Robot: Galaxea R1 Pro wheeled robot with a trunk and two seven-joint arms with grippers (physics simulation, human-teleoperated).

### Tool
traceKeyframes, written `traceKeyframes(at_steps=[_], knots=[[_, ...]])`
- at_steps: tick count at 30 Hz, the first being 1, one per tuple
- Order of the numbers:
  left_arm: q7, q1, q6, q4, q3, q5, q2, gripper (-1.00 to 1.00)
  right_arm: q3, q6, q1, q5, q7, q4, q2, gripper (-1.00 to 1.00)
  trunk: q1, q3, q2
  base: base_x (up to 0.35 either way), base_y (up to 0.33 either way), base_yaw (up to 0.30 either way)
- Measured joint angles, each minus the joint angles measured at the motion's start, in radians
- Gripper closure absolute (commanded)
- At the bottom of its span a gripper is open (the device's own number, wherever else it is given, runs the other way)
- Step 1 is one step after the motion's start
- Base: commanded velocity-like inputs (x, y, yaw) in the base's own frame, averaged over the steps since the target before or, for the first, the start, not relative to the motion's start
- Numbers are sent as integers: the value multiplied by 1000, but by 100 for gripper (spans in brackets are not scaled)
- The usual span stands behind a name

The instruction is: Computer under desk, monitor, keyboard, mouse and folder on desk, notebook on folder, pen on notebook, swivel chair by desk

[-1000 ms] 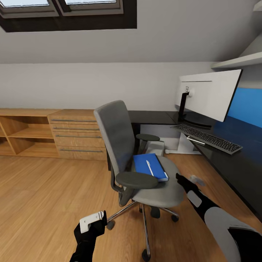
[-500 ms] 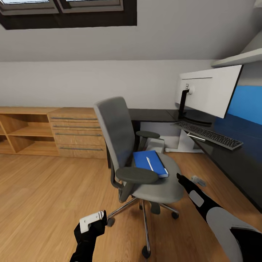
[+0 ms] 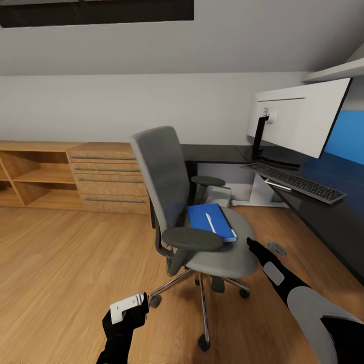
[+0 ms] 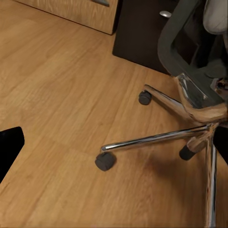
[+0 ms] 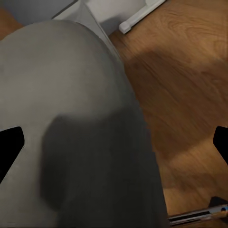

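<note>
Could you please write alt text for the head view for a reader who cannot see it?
A grey padded swivel chair stands on a wood floor, with a flat blue folder and a thin white pen on its seat. To its right, a glossy black desk holds a monitor and a slim black keyboard.

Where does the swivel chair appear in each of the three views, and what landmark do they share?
Head view: swivel chair at centre, blue folder on its seat.
Left wrist view: its chrome base and casters, right half.
Right wrist view: its grey seat, left and centre.
Shared landmark: the wood floor.
</note>
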Motion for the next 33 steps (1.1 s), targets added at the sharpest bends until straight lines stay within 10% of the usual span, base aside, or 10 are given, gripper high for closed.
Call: traceKeyframes(at_steps=[19,33], knots=[[0,0,1,0,4,-34,0,-100,6,1,0,0,1,-8,1,-100,0,0,0,162,0,271],[0,0,2,1,1,-59,0,-100,11,2,0,0,2,-7,-2,-100,0,0,0,101,0,19]])
